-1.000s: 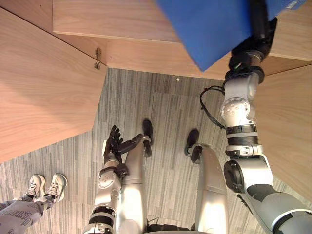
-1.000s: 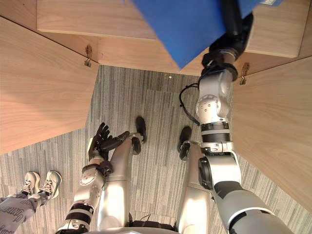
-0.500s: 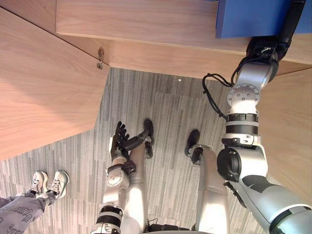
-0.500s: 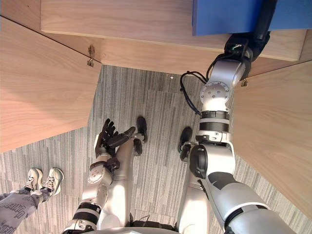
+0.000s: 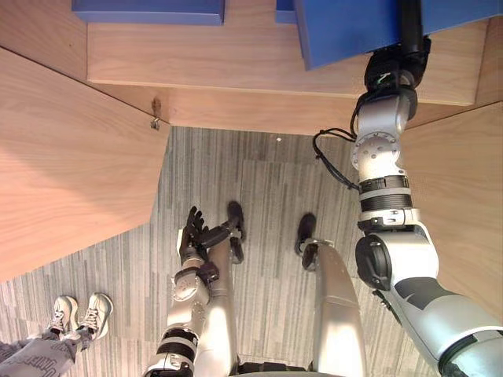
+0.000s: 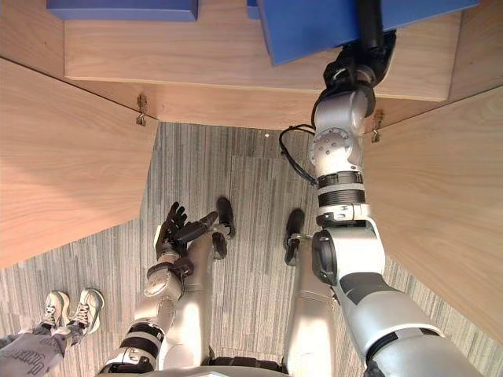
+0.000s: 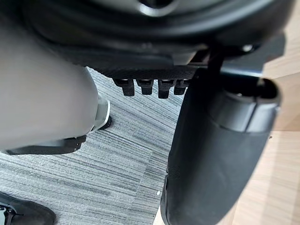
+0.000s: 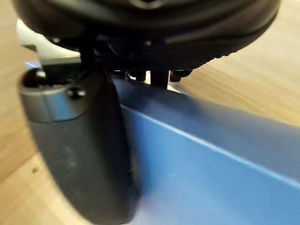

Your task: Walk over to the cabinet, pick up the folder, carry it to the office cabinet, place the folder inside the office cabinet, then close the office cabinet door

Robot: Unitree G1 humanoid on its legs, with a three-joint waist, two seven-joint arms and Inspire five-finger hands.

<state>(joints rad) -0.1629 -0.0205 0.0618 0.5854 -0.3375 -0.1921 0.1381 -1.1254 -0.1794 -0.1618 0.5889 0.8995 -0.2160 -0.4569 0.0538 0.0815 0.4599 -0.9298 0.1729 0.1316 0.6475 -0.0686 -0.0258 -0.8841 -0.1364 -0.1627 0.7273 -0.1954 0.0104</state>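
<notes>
The fingers (image 8: pixel 159 76) and thumb of our right hand (image 5: pixel 409 31) are spread open around the blue folder (image 5: pixel 338 31), thumb flat against its face. It is at the top right of the frame, over the wooden cabinet shelf (image 5: pixel 236 63). Its lower edge slants, and its lower left corner stops short of the shelf's front edge. We cannot tell whether it touches the wood.

A second blue folder (image 5: pixel 149 9) lies at the upper left, with a stretch of bare shelf between the two. The left door (image 5: pixel 71 173) and the right door (image 5: pixel 464 196) stand swung open, leaving a wedge of grey floor (image 5: pixel 259 181) between their edges.

Our left hand (image 5: pixel 192 232) hangs low in the middle of the frame with its fingers straight, spread and empty. A person's shoes (image 5: pixel 78 314) stand at the lower left, beyond the left door's edge.
</notes>
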